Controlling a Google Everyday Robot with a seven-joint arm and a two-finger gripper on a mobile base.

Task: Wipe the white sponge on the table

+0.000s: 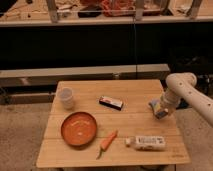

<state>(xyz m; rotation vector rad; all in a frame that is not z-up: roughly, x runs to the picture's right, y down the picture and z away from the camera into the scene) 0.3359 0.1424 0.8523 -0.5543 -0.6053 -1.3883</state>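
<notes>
The white sponge (155,106), a small pale bluish block with a yellowish side, is at the right edge of the light wooden table (135,120). My gripper (160,108) reaches in from the right on the white arm and is shut on the sponge. It holds the sponge at or just above the planks; I cannot tell whether the sponge touches the wood.
A white cup (65,97) stands at the back left and an orange plate (79,128) at the front left. A carrot (107,141) and a long white bottle (147,143) lie near the front edge. A black-and-white bar (111,102) lies mid-table. A dark shelf unit stands behind.
</notes>
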